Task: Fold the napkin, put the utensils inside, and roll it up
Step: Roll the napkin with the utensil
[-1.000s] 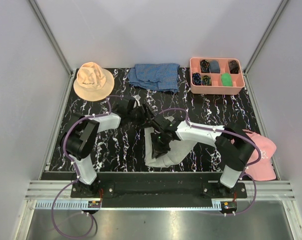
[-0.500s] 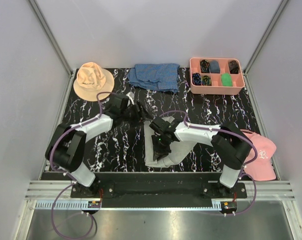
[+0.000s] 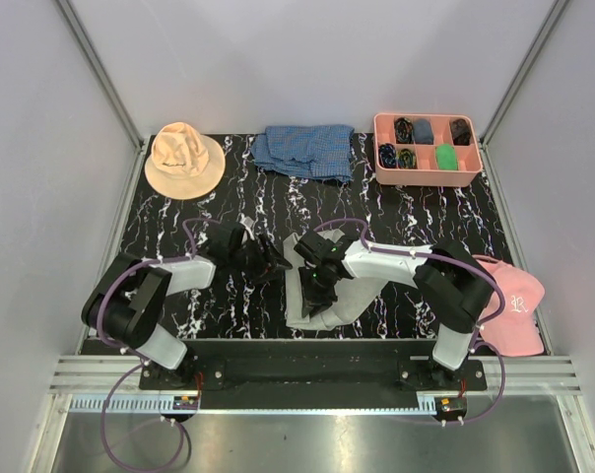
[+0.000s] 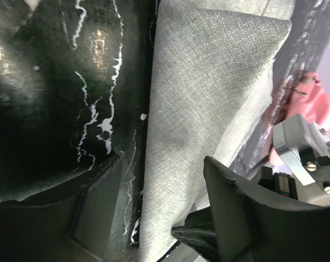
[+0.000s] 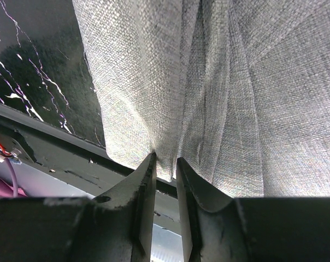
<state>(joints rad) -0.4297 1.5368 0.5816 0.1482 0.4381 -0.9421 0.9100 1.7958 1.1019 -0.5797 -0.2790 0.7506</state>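
Grey woven cloth fills my right wrist view: the large light-grey square napkin (image 5: pixel 208 82) lies at the near middle of the black white-veined marble table (image 3: pixel 229 296), close to its near edge. From above, the napkin (image 3: pixel 312 317) looks broad, folded over along its left side and reaching right under the right arm, not spread flat.

The right gripper (image 5: pixel 165 161) sits over that folded side with its jaws almost together, and a ridge of the cloth is pinched between them. So I take it to have hold of a fold. The left gripper (image 4: pixel 162 185) is just left of it with its jaws well apart and nothing clamped. The napkin's (image 4: pixel 208 82) left edge lies below and between its fingers.

At the near right a pink cap (image 3: pixel 514 305) rests on the table's edge, partly behind the right arm.

I judge the folding to be under way, perhaps nearly done. I can't find the pink-handled cutlery in any view, so loading and rolling are yet to come.

Along the far side, well apart from both grippers, lie a tan bucket hat (image 3: pixel 184 158), a crumpled blue checked cloth (image 3: pixel 305 150) and a pink compartment tray (image 3: pixel 426 179) holding small dark items.
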